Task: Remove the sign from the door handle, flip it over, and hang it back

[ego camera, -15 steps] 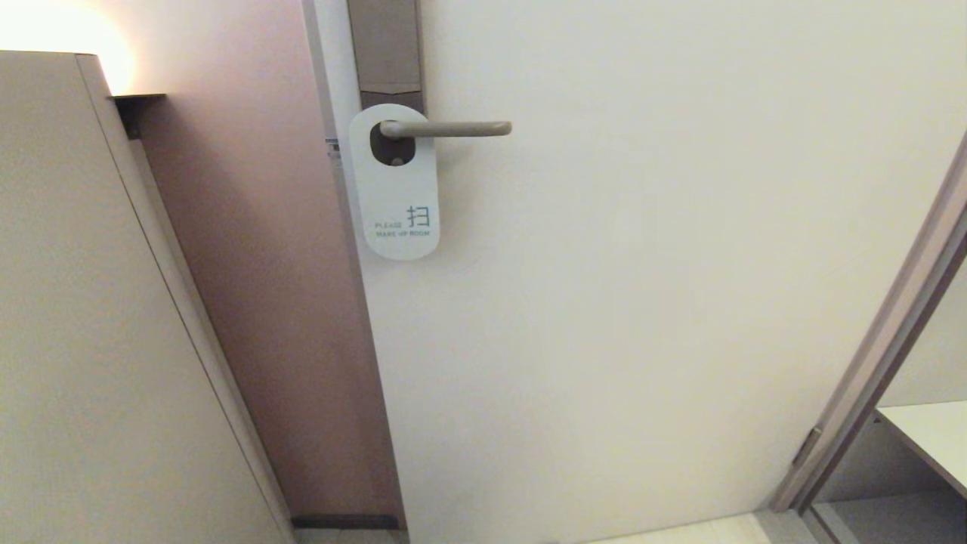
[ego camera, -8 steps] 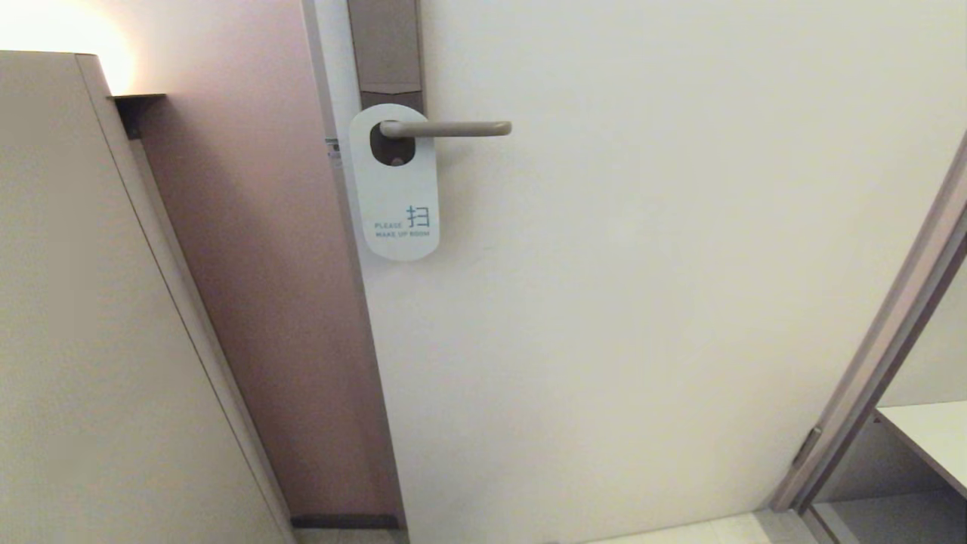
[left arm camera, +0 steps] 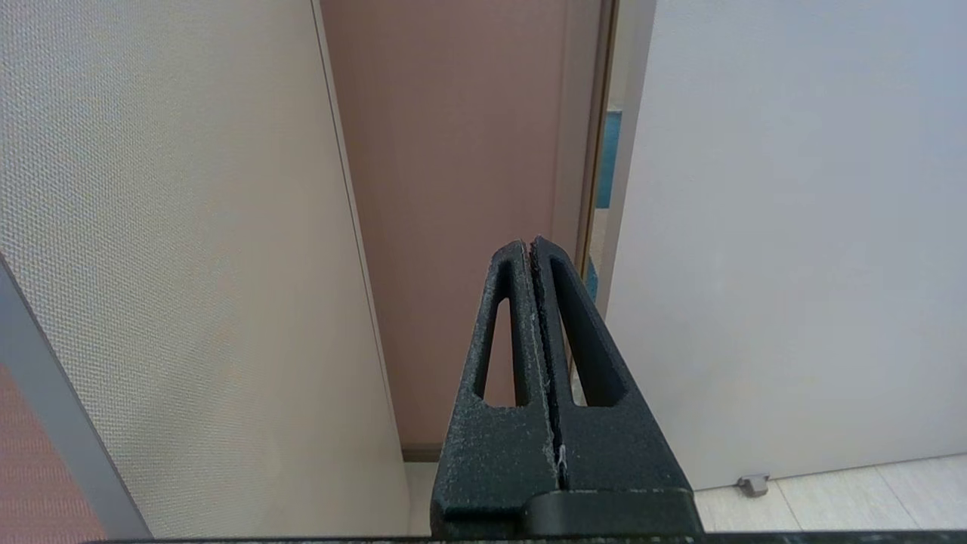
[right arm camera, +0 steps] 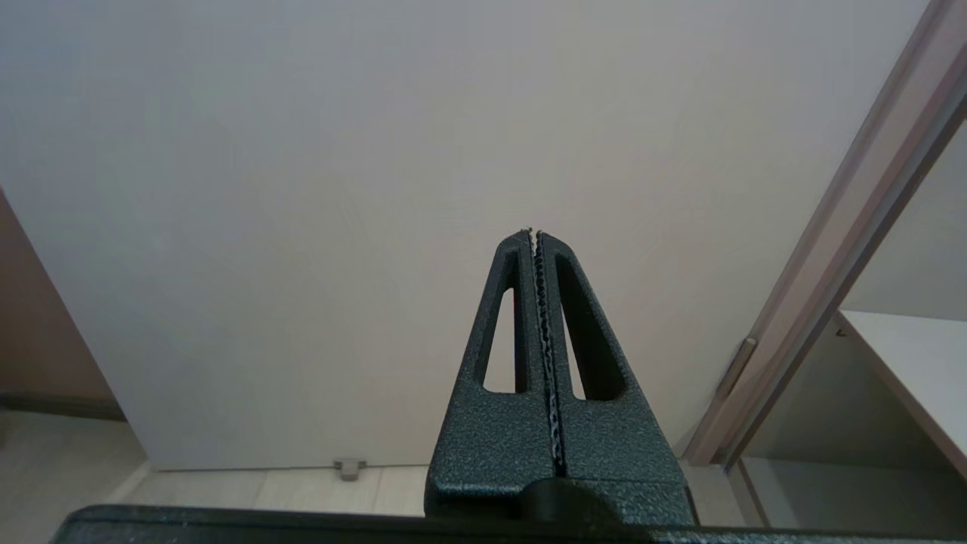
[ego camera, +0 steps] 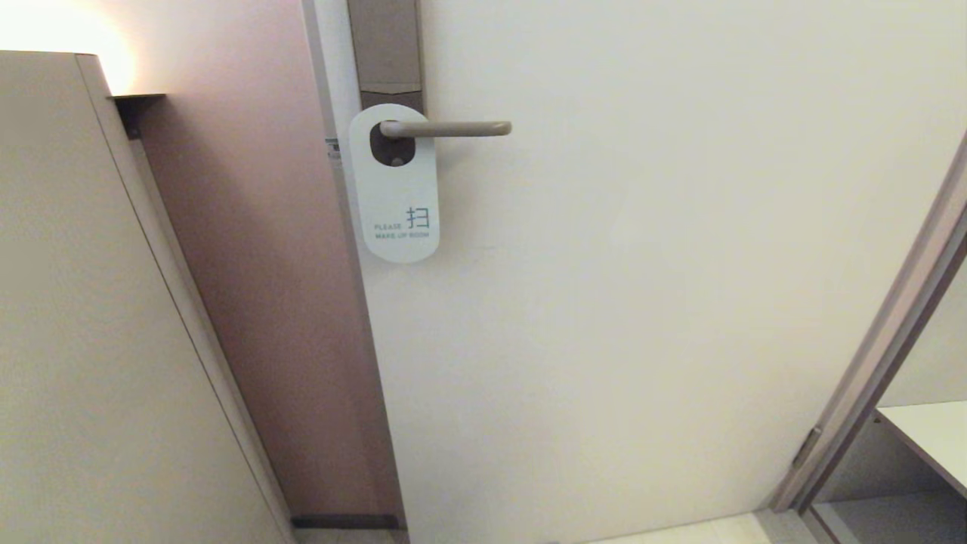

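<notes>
Both hands, left hand (left arm camera: pixel 532 245) and right hand (right arm camera: pixel 534 234), are sitting closed, gripping nothing, well below the door handle (ego camera: pixel 446 128). White-face-out, the sign (ego camera: pixel 396 204) is hanging from it, beside the door's (ego camera: pixel 642 302) edge.

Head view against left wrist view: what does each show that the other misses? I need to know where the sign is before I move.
Head view only: the sign hanging on the door handle, white face out, with the handle's plate above it. No arm shows there.

Left wrist view only: the left claw, shut and empty, low near the floor, and a small door stop.

Both: the white door, the pinkish wall and the beige panel. The right claw shows only in its own view, shut.
</notes>
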`<state>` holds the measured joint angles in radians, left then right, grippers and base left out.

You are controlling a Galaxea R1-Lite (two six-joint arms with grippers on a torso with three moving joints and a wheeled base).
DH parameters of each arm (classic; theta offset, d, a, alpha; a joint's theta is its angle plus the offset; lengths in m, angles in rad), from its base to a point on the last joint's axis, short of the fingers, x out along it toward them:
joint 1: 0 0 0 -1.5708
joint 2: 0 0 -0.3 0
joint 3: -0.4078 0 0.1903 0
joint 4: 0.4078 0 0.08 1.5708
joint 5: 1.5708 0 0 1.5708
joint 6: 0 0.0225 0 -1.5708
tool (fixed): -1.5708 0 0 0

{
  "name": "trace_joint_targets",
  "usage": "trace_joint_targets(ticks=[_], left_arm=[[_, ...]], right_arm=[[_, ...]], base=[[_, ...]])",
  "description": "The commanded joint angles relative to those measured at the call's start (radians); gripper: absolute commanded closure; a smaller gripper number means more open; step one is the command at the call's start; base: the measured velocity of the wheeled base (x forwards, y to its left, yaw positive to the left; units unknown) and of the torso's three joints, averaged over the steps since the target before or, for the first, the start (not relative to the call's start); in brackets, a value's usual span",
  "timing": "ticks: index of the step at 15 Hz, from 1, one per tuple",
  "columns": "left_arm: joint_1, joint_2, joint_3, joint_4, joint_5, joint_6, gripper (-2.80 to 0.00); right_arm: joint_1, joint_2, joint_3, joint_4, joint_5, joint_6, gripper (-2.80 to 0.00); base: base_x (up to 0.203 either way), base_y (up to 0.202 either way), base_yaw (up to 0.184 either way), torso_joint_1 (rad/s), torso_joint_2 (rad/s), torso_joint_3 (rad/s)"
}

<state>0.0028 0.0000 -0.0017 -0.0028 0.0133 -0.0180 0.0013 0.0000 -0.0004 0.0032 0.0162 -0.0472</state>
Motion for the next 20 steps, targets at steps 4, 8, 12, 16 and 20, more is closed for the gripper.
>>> trace_joint_targets(ticks=[4, 8, 12, 16, 20], left_arm=[[0.000, 0.000, 0.000, 0.000, 0.000, 0.000, 0.00], [0.000, 0.000, 0.000, 0.000, 0.000, 0.000, 0.00], [0.000, 0.001, 0.001, 0.000, 0.000, 0.000, 0.00], [0.000, 0.000, 0.001, 0.000, 0.000, 0.000, 0.00], [0.000, 0.000, 0.000, 0.000, 0.000, 0.000, 0.00]], right_arm=[[0.000, 0.000, -0.001, 0.000, 0.000, 0.001, 0.00], [0.000, 0.002, -0.001, -0.002, -0.002, 0.004, 0.00], [0.000, 0.000, 0.000, 0.000, -0.001, 0.009, 0.00], [0.000, 0.002, 0.000, 0.000, -0.001, 0.009, 0.00], [0.000, 0.001, 0.000, 0.000, -0.001, 0.009, 0.00]], base=[[0.000, 0.000, 0.000, 0.000, 0.00, 0.000], [0.000, 0.000, 0.000, 0.000, 0.00, 0.000], [0.000, 0.000, 0.000, 0.000, 0.00, 0.000], [0.000, 0.000, 0.000, 0.000, 0.00, 0.000], [0.000, 0.000, 0.000, 0.000, 0.00, 0.000]])
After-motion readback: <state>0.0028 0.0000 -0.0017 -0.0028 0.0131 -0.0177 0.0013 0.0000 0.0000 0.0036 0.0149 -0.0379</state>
